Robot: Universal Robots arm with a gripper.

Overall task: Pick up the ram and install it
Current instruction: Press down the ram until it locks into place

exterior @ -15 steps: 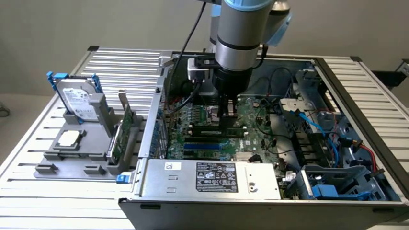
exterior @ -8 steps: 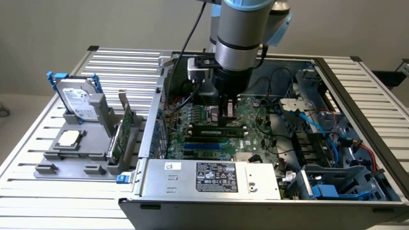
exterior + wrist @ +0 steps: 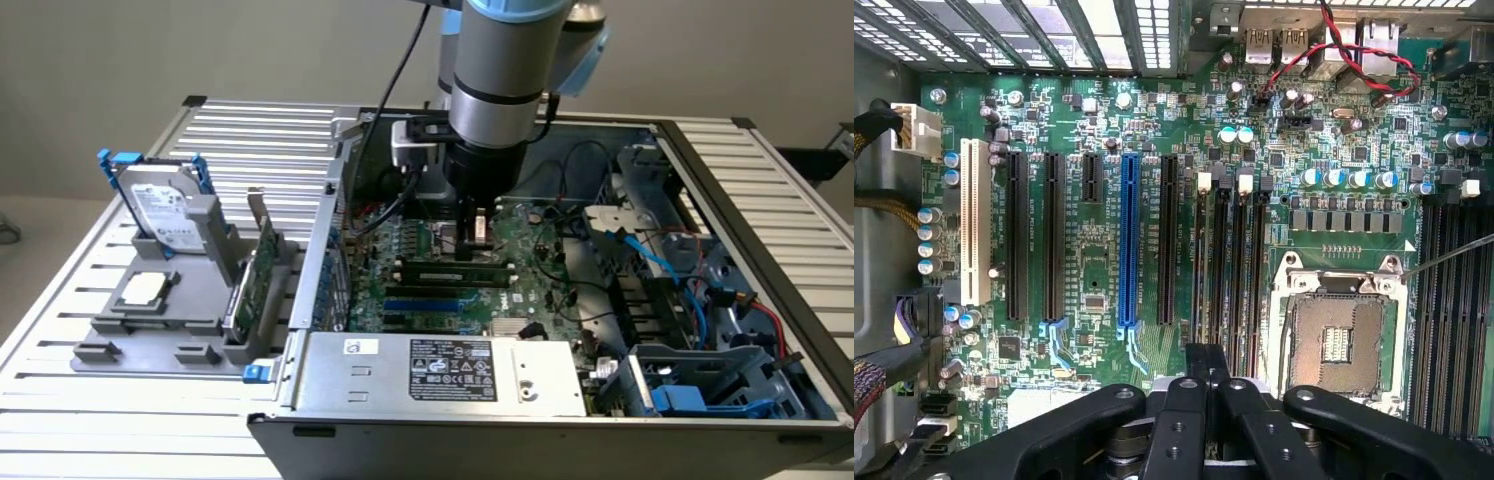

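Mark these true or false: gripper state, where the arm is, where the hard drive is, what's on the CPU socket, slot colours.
1. The gripper is down inside the open computer case, over the motherboard. True.
2. The gripper's jaws stand wide open. False: they are shut, the fingers pressed together.
3. The silver hard drive lies inside the case. False: it stands upright in the grey holder outside the case, on the exterior view's left.
4. The CPU socket is uncovered, with no cooler on it. True.
5. All the long expansion slots are black. False: one is blue and one is white.
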